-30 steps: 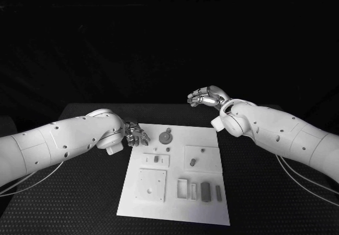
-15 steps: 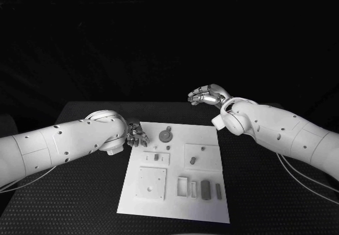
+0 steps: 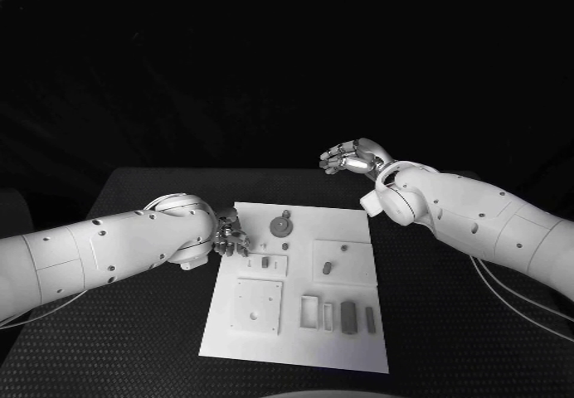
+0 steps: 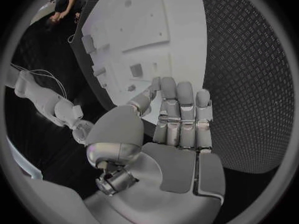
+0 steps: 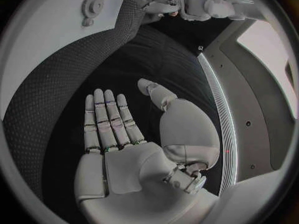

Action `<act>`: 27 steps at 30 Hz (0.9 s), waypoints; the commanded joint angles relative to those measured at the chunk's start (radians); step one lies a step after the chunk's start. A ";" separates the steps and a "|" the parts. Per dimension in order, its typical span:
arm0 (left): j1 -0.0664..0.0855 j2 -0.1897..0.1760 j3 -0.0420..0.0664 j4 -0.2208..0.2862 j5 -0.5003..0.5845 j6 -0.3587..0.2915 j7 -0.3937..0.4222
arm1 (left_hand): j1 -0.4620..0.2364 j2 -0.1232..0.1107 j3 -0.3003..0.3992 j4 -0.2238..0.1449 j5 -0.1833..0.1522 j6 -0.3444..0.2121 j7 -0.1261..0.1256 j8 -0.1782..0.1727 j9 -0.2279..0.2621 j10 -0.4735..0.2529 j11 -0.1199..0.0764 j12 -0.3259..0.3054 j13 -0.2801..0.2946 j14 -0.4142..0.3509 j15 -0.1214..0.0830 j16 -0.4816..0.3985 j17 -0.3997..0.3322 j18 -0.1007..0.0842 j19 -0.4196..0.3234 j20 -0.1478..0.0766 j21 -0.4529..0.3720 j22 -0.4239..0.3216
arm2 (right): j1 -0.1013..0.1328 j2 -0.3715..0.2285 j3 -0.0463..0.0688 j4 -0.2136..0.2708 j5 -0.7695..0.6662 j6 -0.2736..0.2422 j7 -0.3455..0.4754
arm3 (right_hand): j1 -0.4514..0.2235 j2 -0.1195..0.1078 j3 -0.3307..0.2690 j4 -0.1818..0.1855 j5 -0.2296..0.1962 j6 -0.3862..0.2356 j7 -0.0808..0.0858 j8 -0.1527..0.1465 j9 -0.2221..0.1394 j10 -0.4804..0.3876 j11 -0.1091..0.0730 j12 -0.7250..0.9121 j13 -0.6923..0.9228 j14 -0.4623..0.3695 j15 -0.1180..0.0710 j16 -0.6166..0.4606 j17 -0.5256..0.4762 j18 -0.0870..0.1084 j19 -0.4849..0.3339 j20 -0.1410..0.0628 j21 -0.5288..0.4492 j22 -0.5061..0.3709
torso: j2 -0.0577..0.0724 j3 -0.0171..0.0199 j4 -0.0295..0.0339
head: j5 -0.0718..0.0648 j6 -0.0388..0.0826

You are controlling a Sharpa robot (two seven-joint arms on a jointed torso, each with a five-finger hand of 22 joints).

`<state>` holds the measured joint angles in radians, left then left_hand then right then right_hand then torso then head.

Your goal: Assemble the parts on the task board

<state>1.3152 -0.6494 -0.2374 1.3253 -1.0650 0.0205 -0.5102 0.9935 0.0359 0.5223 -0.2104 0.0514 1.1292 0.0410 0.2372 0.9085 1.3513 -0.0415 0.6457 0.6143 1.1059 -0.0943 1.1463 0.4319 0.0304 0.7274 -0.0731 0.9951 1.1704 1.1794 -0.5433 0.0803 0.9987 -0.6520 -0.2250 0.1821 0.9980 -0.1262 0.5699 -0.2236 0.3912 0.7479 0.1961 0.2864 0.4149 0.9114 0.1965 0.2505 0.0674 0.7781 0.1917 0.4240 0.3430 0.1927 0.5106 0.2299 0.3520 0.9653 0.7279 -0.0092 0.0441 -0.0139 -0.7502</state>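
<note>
**Left robot hand at the board edge, small part most likely in its grip**

At the left: left robot hand [image 3: 231, 232] low at the far-left edge of the task board [image 3: 347, 348], fingers curled, thumb tip against the index finger, most likely holding a small part, as shown in its wrist view [image 4: 177, 119]. Touching the board or only hovering above it: cannot tell.

In the middle: task board flat on the black counter [image 3: 143, 332]. On its far part a round toothed part [image 3: 282, 226], like a gear, just beside the left fingers. Behind the gear toward the robot, a small square plate with a short part [image 3: 265, 264] on it; to the right, a larger square with an oblong part [image 3: 327, 269]. At the near end, a row of narrow parts [image 3: 348, 317] beside slots.

At the right: right robot hand [image 3: 351, 159] raised beyond the far-right corner of the board, well apart from every part, open and empty, fingers flat in its wrist view [image 5: 109, 122].

For the step in hand, probably placing the part held in the left hand: best to lower slowly over its place, spread the fingers once it is seated, lift straight up, keep the board from sliding.

Hard to make out: exact shape of the small parts, which are already seated and which loose, depth of the slots. Left palm not clear in the head view.
</note>
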 commanded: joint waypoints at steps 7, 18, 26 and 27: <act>-0.010 0.004 -0.001 0.014 -0.025 -0.001 -0.013 | 0.016 0.006 0.020 -0.016 0.003 0.002 -0.004 0.004 0.092 0.036 -0.028 -0.001 -0.002 0.004 -0.003 0.004 -0.002 -0.013 0.006 -0.118 0.007 -0.002 | 0.000 0.000 0.000 0.002 0.002 0.013 0.006 | -0.006 0.005 -0.006 -0.002 0.005 -0.001 0.018 0.001 -0.002 0.004 0.000 -0.004 0.000 -0.006 0.000 -0.001 -0.001 -0.013 -0.002 -0.004 -0.005 0.002 | 0.000 0.0003 -0.0009 | -0.001 -0.005; -0.017 0.006 -0.001 0.028 -0.040 -0.005 -0.012 | 0.015 0.006 0.021 -0.016 0.003 0.002 -0.004 0.004 0.093 0.037 -0.028 -0.001 -0.002 0.005 -0.004 0.003 -0.002 -0.013 0.006 -0.118 0.007 -0.003 | 0.000 -0.001 0.000 0.004 0.002 0.013 0.006 | -0.006 0.005 -0.006 -0.003 0.006 -0.002 0.018 0.001 -0.002 0.005 0.000 -0.005 0.000 -0.007 0.000 -0.001 -0.002 -0.013 -0.003 -0.004 -0.006 0.002 | 0.000 0.0005 -0.0010 | 0.001 -0.008; -0.020 0.005 -0.001 0.034 -0.043 -0.001 -0.010 | 0.015 0.006 0.021 -0.016 0.003 0.002 -0.004 0.004 0.093 0.038 -0.028 -0.002 -0.003 0.005 -0.004 0.003 -0.003 -0.013 0.006 -0.118 0.007 -0.003 | 0.000 -0.001 0.000 0.003 0.002 0.014 0.006 | -0.006 0.005 -0.006 -0.003 0.005 -0.002 0.018 0.001 -0.002 0.005 0.000 -0.006 0.000 -0.007 0.000 -0.001 -0.002 -0.013 -0.003 -0.004 -0.007 0.003 | 0.000 0.0006 -0.0015 | 0.000 -0.009; -0.020 0.005 -0.001 0.034 -0.043 0.002 -0.010 | 0.015 0.006 0.021 -0.016 0.003 0.002 -0.004 0.004 0.093 0.038 -0.028 -0.002 -0.003 0.005 -0.004 0.003 -0.003 -0.013 0.006 -0.118 0.007 -0.003 | 0.000 -0.001 0.000 0.003 0.002 0.014 0.006 | -0.006 0.005 -0.006 -0.003 0.005 -0.002 0.018 0.001 -0.002 0.005 0.000 -0.006 0.000 -0.007 0.000 -0.001 -0.002 -0.013 -0.003 -0.004 -0.007 0.003 | 0.000 0.0006 -0.0015 | 0.000 -0.009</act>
<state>1.2952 -0.6461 -0.2385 1.3557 -1.0983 0.0202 -0.5224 0.9931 0.0363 0.5223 -0.2104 0.0490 1.1290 0.0412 0.2376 0.9864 1.3546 -0.0410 0.6457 0.6126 1.1092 -0.0906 1.1462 0.4302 0.0304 0.7273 -0.0731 0.9988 1.1684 1.1794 -0.5442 0.0803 1.0005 -0.6519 -0.2244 0.1817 0.9980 -0.1262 0.5673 -0.2263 0.3912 0.7479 0.1961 0.2865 0.4141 0.9115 0.1965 0.2505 0.0675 0.7781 0.1917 0.4240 0.3421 0.1928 0.5106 0.2299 0.3520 0.9672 0.7281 -0.0086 0.0429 -0.0133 -0.7584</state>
